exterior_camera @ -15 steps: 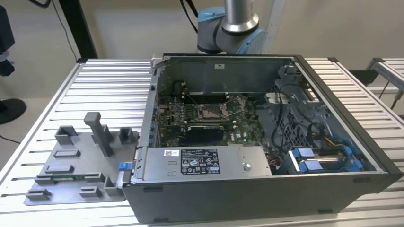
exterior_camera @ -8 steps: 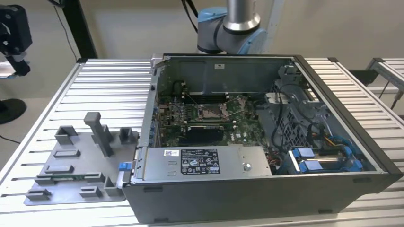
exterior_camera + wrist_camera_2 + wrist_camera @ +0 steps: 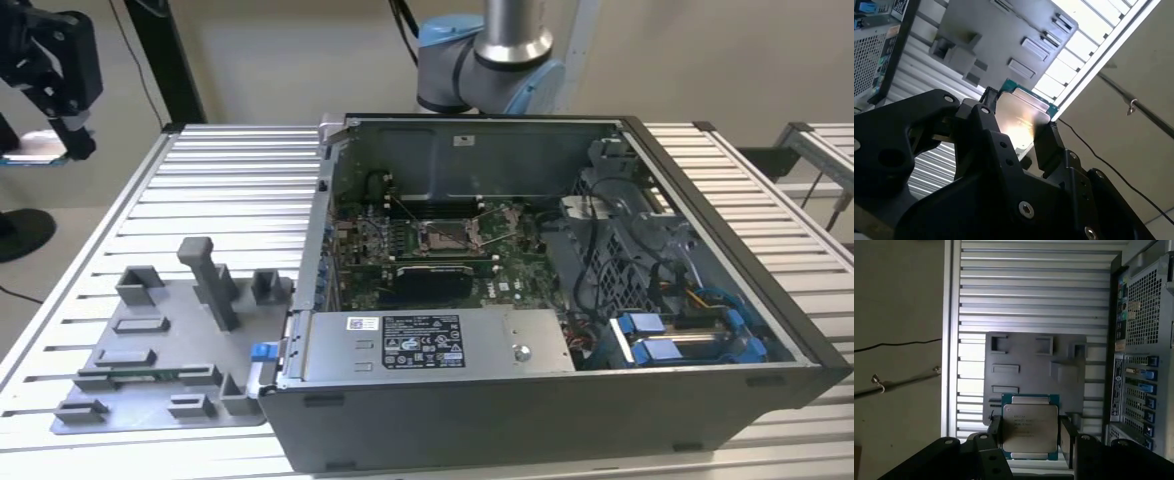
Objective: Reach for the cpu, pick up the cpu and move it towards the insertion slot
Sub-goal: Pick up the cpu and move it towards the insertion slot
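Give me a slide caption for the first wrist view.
Gripper shut on the cpu, with the grey fixture and case beyond.

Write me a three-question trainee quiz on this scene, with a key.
1. Fill in: the fingers of the gripper hold the ___.
2. True or false: the insertion slot lies inside the computer case.
3. In the exterior view, the gripper is: A inside the computer case; B well to the exterior view's left of the computer case; C directly above the insertion slot.
Key: 1 cpu; 2 true; 3 B.
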Controlling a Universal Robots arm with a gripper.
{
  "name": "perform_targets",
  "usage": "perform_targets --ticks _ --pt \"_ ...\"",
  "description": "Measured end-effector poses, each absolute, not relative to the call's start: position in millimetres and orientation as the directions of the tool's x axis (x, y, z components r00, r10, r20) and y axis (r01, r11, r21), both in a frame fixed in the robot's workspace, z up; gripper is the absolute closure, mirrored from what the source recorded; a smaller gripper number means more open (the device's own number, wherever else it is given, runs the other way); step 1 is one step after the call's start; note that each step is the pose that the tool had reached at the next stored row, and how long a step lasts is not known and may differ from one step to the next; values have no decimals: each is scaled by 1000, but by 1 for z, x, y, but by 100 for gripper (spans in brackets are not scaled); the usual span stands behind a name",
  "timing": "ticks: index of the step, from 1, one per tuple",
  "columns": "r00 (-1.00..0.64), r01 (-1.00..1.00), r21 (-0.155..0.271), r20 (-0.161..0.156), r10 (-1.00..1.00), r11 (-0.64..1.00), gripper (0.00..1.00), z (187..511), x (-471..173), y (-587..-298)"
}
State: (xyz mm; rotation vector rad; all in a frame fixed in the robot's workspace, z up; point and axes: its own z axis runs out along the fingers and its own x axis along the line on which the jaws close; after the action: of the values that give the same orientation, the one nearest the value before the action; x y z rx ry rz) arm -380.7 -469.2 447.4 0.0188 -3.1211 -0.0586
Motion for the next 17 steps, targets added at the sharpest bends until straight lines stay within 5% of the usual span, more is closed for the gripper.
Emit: perform_targets --ticks 17 --pt "-1000 -12 37 20 -12 999 100 447 -336 -469"
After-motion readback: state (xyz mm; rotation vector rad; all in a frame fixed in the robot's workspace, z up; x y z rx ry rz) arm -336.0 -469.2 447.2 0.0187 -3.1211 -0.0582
